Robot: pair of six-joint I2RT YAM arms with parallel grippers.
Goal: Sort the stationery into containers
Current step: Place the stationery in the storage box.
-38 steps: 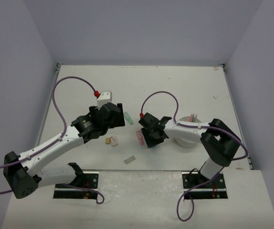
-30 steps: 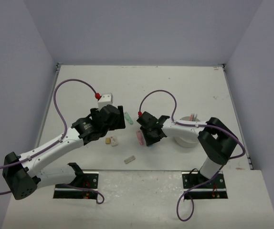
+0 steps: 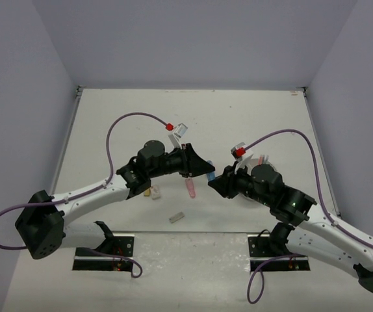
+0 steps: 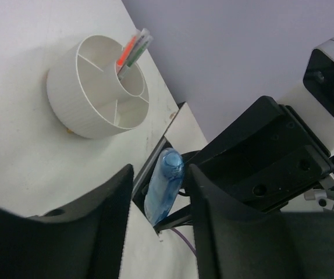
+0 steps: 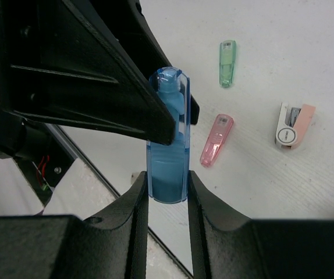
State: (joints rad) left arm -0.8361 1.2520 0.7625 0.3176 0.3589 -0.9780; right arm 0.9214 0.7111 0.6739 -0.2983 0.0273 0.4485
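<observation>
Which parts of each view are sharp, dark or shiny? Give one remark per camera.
Top external view: even, soft light, faint shadows. Left wrist view: the round white divided organizer is sharp, while the left gripper nearest the lens is dark, featureless. Right wrist view: the translucent blue plastic piece shows pale glints; the translucent pink piece behind stays crisp.

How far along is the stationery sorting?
Done: pens stand in one compartment of the organizer. In hand: the right gripper clamps the blue piece, with the left gripper around its top. Left: pink piece, green piece and grey block lie on the table.
</observation>
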